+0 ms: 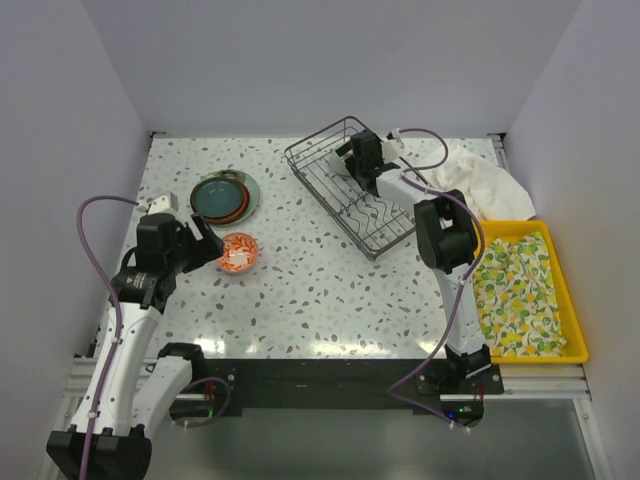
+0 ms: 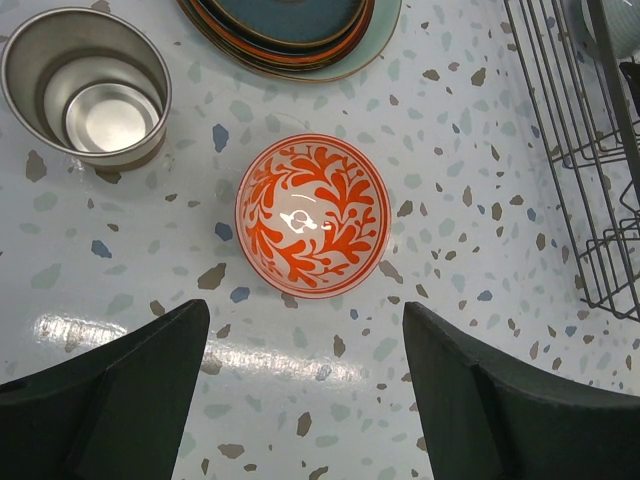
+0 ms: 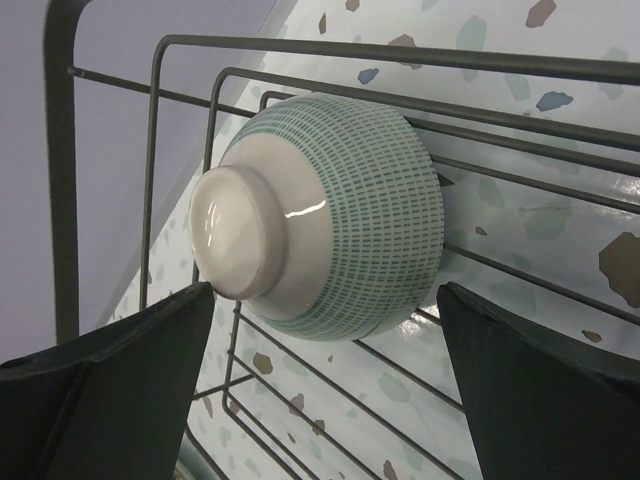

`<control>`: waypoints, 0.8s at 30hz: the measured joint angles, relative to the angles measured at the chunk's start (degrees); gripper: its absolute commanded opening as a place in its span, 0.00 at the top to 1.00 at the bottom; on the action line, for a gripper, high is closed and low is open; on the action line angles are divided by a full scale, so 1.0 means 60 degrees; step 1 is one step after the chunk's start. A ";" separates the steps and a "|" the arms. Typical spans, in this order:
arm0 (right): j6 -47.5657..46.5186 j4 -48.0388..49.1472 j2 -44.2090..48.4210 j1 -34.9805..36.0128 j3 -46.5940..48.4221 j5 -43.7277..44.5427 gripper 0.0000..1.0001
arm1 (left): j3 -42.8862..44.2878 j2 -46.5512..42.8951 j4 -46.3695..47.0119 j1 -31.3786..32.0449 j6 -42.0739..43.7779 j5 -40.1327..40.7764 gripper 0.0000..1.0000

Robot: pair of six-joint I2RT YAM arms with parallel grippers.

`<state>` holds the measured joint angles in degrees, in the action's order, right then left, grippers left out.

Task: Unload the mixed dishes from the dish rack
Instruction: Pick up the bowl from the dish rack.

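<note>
The dish rack (image 1: 318,172) is a dark wire basket at the back middle of the table. A pale green bowl (image 3: 330,215) lies on its side inside it, against the wires, with its foot turned toward the camera. My right gripper (image 3: 325,380) is open inside the rack (image 3: 400,50), one finger on each side just below the bowl, gripping nothing. A red-patterned bowl (image 2: 312,215) stands upright on the table. My left gripper (image 2: 305,390) hovers open just left of it, empty. A stack of plates (image 2: 290,30) with a teal one on top lies beyond that bowl.
A steel cup (image 2: 88,85) stands left of the plates. A white cloth (image 1: 485,178) is bunched to the right of the rack. A yellow tray (image 1: 565,300) holding a lemon-print cloth sits at the right edge. The rack's corner (image 2: 585,160) shows in the left wrist view.
</note>
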<state>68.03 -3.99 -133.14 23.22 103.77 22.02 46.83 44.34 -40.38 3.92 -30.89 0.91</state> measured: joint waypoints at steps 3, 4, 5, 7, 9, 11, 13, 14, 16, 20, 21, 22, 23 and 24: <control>0.0335 0.0310 -0.0004 -0.0007 -0.0200 0.0000 0.02 | 0.0000 0.0018 -0.0004 0.0000 0.0004 0.0004 0.16; 0.0397 0.0412 -0.0004 -0.0007 -0.0262 0.0000 0.02 | 0.0000 0.0022 -0.0007 0.0000 0.0004 0.0000 0.17; 0.0546 0.0627 -0.0004 -0.0007 -0.0386 0.0000 0.02 | 0.0000 0.0022 -0.0007 0.0000 0.0000 0.0004 0.16; 0.0841 0.1111 0.0000 -0.0007 -0.0656 0.0076 0.02 | 0.0000 0.0022 -0.0007 0.0000 0.0004 0.0004 0.17; 0.1169 0.1690 0.0000 -0.0018 -0.0947 0.0160 0.02 | 0.0000 0.0025 -0.0007 0.0000 0.0004 0.0004 0.16; 0.1413 0.2062 0.0000 -0.0047 -0.1122 0.0168 0.02 | 0.0000 0.0029 -0.0007 0.0000 0.0004 0.0011 0.16; 0.1654 0.2288 0.0000 -0.0069 -0.1224 0.0157 0.02 | 0.0000 0.0029 -0.0007 0.0000 0.0000 0.0036 0.17; 0.1756 0.2412 0.0000 -0.0073 -0.1282 0.0160 0.02 | 0.0000 0.0029 -0.0007 0.0000 0.0004 0.0044 0.17; 0.1902 0.2510 0.0000 -0.0084 -0.1322 0.0164 0.04 | 0.0000 0.0029 -0.0004 0.0000 0.0000 0.0066 0.17; 0.2047 0.2524 0.0000 -0.0095 -0.1337 0.0175 0.07 | 0.0000 0.0051 0.0000 0.0000 0.0000 0.0069 0.17; 0.2065 0.2514 0.0000 -0.0098 -0.1337 0.0175 0.08 | 0.0000 0.0062 0.0000 0.0000 0.0000 0.0069 0.17; 0.2069 0.2503 0.0000 -0.0098 -0.1337 0.0175 0.11 | 0.0000 0.0076 0.0000 0.0000 0.0000 0.0069 0.17; 0.2069 0.2492 0.0000 -0.0102 -0.1337 0.0175 0.14 | 0.0000 0.0087 0.0000 0.0000 -0.0004 0.0069 0.17; 0.2069 0.2473 -0.0004 -0.0106 -0.1337 0.0175 0.16 | 0.0000 0.0091 0.0004 0.0000 -0.0004 0.0073 0.17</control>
<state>80.44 10.85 -133.16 22.59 95.74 23.07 46.83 44.88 -40.36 3.92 -30.92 1.34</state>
